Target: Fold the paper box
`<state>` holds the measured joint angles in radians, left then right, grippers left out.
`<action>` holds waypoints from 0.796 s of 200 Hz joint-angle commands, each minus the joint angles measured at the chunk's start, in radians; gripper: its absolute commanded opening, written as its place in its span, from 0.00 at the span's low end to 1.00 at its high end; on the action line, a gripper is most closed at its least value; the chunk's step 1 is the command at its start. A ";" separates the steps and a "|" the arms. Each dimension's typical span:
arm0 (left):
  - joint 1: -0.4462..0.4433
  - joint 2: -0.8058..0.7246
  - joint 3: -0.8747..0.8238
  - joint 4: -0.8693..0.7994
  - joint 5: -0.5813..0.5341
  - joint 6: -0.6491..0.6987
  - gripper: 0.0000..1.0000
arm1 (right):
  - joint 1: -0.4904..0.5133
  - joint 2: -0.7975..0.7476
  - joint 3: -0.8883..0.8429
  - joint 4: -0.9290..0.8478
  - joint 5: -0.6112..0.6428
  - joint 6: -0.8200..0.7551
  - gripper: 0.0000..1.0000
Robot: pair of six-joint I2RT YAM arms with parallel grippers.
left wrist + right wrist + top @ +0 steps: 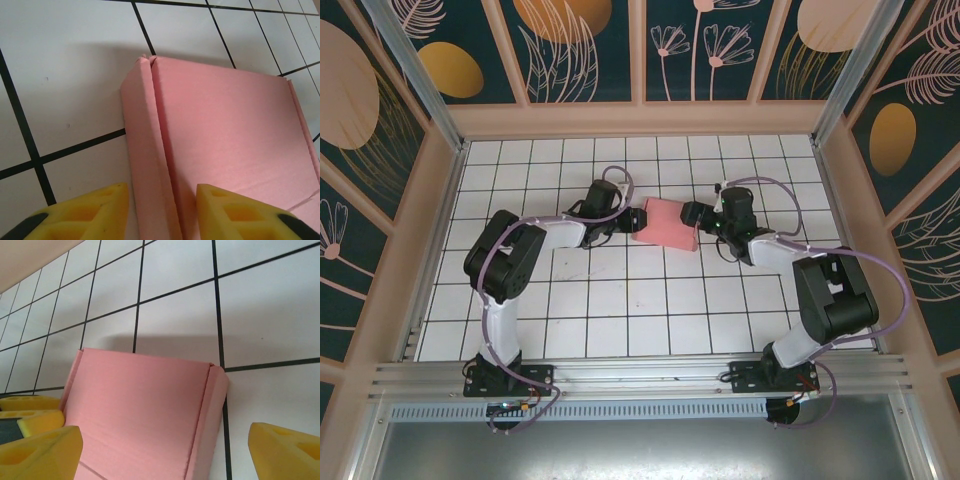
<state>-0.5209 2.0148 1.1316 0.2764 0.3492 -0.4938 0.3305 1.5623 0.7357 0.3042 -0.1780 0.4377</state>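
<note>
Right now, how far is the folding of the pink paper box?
Nearly done: the paper box lies almost closed as a pink rectangle on the tiled table. In hand: the left gripper straddles one side wall, jaws apart; the right gripper stands open at the opposite end. Left: probably only pressing that wall snug and withdrawing.

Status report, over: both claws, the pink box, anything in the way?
Left claw open, straddling paper box side wall. Right claw open wide around opposite side. Box nearly formed, lying on tiled table. Nothing blocking.
</note>
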 commanded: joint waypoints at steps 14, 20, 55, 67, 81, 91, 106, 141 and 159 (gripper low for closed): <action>0.019 0.024 0.012 0.001 0.050 -0.029 0.34 | -0.030 -0.016 -0.041 0.069 -0.108 0.073 0.86; 0.022 0.023 0.009 0.007 0.057 -0.033 0.34 | -0.037 -0.014 -0.046 0.078 -0.121 0.083 0.86; 0.048 0.027 -0.018 0.067 0.139 -0.085 0.33 | -0.075 0.002 -0.074 0.157 -0.216 0.171 0.86; 0.060 0.035 -0.027 0.093 0.169 -0.110 0.33 | -0.084 0.012 -0.077 0.180 -0.248 0.197 0.86; 0.072 0.043 -0.041 0.128 0.199 -0.139 0.32 | -0.089 0.020 -0.081 0.203 -0.275 0.218 0.86; 0.079 0.050 -0.051 0.157 0.225 -0.160 0.32 | -0.089 0.024 -0.086 0.216 -0.288 0.227 0.86; 0.087 0.058 -0.061 0.190 0.259 -0.185 0.32 | -0.091 0.031 -0.087 0.228 -0.300 0.237 0.86; 0.097 0.074 -0.061 0.198 0.277 -0.196 0.32 | -0.092 0.055 -0.085 0.232 -0.313 0.252 0.86; 0.100 0.076 -0.063 0.198 0.277 -0.197 0.32 | -0.094 0.062 -0.087 0.233 -0.316 0.254 0.86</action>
<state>-0.4297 2.0720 1.0828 0.4461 0.5957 -0.6712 0.2474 1.6077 0.6643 0.4980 -0.4679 0.6697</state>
